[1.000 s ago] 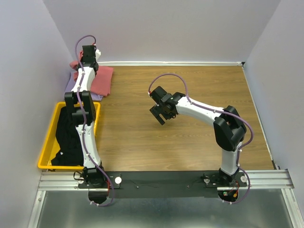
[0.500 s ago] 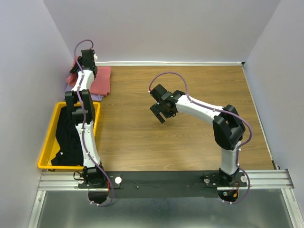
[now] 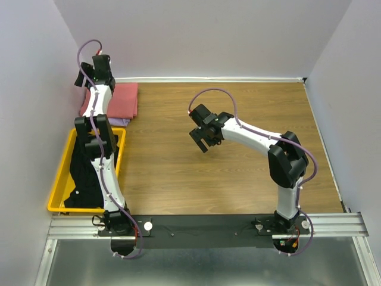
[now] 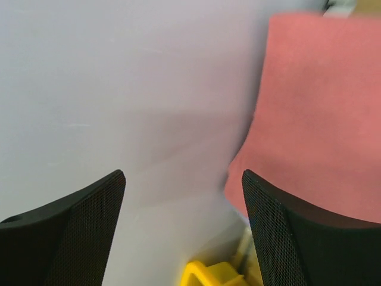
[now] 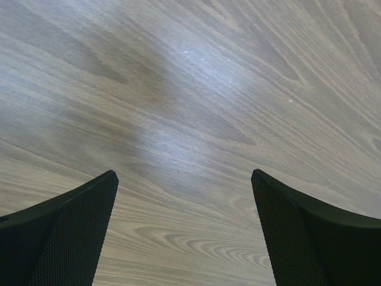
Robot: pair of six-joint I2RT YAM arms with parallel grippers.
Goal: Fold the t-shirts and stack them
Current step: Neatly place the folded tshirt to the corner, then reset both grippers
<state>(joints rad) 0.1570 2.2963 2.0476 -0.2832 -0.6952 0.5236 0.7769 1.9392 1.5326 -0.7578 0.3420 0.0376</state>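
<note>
Left jaws and right jaws both gape, empty. The black t-shirts (image 3: 83, 173) in the yellow bin (image 3: 60, 179), tabletop's near-left corner, look limp and light; pinch a bunched fold.

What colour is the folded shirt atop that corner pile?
The top shirt is salmon-pink, clearest in the top view.

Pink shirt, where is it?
In the top view, the pink shirt lies folded in the far-left corner, on the purple shirt, just beyond the yellow bin.
</note>
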